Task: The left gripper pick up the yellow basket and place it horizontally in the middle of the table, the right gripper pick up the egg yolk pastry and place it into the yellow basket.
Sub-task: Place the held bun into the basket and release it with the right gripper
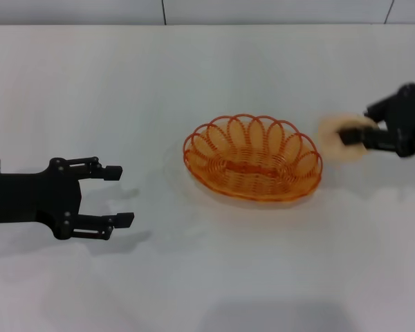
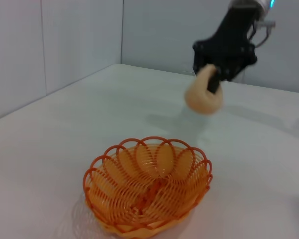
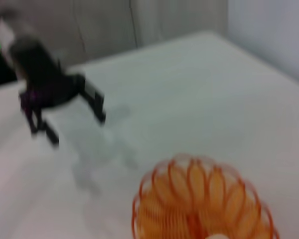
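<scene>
On a plain white worktop (image 1: 214, 277) the yellow basket (image 1: 252, 158) sits mid-surface, the left pincer (image 1: 117, 196) parked open well apart, while the right pincer (image 1: 347, 134) grips the egg yolk pastry (image 1: 340, 140) just beside the rim, needing carrying over and releasing inside.

The yellow basket (image 1: 253, 158) is showing glossy translucent plastic wire; the table (image 1: 90, 90) is looking smooth and matt white.

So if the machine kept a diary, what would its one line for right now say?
yellow basket: empty, mid-table | egg yolk pastry: held by right gripper, airborne beside basket | left gripper: open, clear of basket
</scene>
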Controlling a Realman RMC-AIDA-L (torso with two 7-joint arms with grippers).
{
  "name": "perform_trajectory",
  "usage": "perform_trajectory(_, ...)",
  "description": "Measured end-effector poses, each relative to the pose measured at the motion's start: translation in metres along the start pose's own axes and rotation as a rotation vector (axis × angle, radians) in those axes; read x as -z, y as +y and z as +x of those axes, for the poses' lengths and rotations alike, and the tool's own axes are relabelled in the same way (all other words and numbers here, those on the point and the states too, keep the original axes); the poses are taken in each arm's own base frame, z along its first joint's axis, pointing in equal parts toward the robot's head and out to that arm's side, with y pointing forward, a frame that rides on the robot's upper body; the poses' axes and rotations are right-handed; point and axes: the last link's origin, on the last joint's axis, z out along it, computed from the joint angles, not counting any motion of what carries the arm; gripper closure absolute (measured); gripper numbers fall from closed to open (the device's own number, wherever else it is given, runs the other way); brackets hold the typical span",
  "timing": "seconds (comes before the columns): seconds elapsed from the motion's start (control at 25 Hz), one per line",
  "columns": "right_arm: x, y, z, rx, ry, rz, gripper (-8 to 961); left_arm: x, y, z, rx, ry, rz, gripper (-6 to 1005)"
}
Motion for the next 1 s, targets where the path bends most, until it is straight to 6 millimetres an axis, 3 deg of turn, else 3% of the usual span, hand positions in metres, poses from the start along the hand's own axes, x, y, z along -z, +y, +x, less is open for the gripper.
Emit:
perform_trajectory(0.12,-0.009,0.001,-0.012,-0.005,-0.043,-0.017,782,-0.002,0.0,0.0,0.0,0.001,0.0,167)
perform_trajectory(0.28,-0.034,0.006,-0.022,-0.003,-0.107,-0.048,813,-0.005,0.0,0.002,-0.003,0.005,-0.005,167)
perform_trajectory(0.68,-0.101,0.01,-0.024,0.022,-0.156,0.022,886,-0.007,0.0,0.002,-0.003,0.006,-0.007,167)
perform_trajectory(1.0,-0.117,0.012,-0.014,0.049,-0.113,0.055,890,-0.008,0.0,0.003,-0.005,0.005,-0.009,167)
